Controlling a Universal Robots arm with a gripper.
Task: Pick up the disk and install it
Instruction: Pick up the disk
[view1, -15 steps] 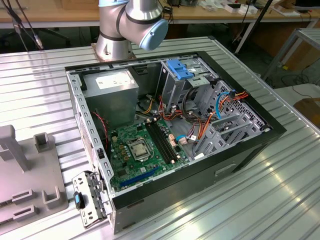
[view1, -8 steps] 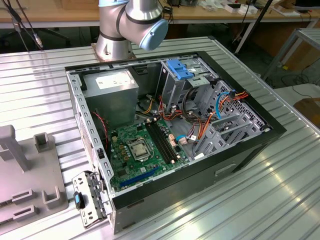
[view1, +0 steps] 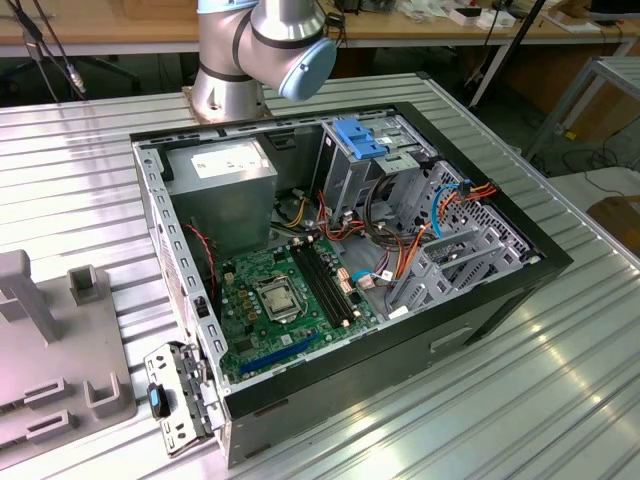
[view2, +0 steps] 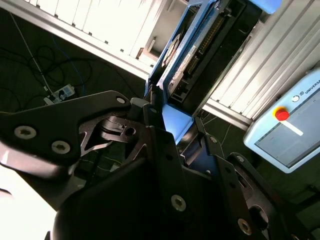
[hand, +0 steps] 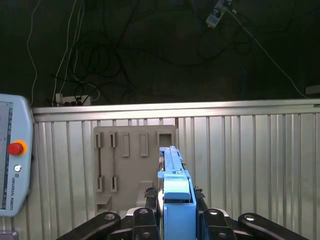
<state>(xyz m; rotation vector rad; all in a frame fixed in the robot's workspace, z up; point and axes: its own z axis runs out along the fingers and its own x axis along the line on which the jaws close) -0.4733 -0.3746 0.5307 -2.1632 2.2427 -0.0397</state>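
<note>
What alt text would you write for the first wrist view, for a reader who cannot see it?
The pincer grips the disk, a blue-framed drive seen edge-on, above a ribbed metal table. A grey slotted holder lies on the table; a control pendant with a red button and floor cables are also visible.

Disk (hand: 174, 192), gripped edge-on in the gripper (hand: 176, 212): its broad faces cannot be made out in the first wrist view, and its end toward the gripper's palm is hidden behind the fingers (hand: 149, 222). The pendant (hand: 12, 165), off to one side of the gripper, and the arm (view1: 255, 50) are cut off by picture edges.
</note>
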